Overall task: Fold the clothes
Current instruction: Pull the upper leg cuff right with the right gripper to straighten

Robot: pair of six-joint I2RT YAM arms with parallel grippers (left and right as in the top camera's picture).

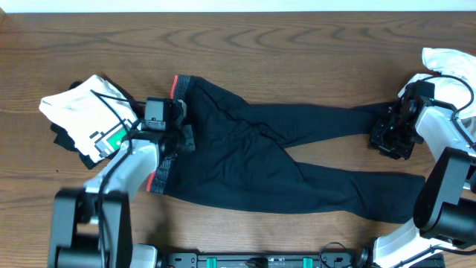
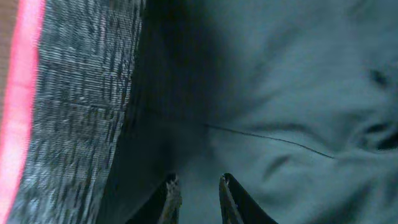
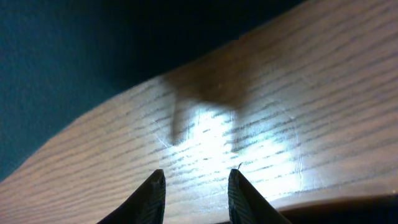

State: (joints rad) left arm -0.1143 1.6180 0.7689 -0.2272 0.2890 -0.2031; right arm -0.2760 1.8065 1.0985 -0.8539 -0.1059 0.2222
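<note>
Black trousers [image 1: 282, 160] lay flat on the tabletop [image 1: 297, 52], waistband [image 1: 163, 170] to the left and both legs running right. They were spread out, not yet folded.

Left jaws sat just inside the waistband. In the wrist view the fingertips [image 2: 169, 196] were slightly parted over dark cloth, with nothing pinched between them and the grey-and-red band [image 2: 81, 106] beside them. Likely placed there to take the waist end for a fold.

Right jaws were at the end of the upper leg [image 1: 372, 115], parted and empty. The wrist view showed bare wood [image 3: 280, 124] under the tips, with the trouser fabric [image 3: 74, 62] just beyond at upper left. So they were beside the cuff, not on it, and would need to shift onto the cloth before gripping.

With one arm at each end, the setup looked like a lengthwise fold.

A folded white pile [image 1: 78, 108] lay at the left, apparently done. Another white garment [image 1: 450, 63] waited at far right.
</note>
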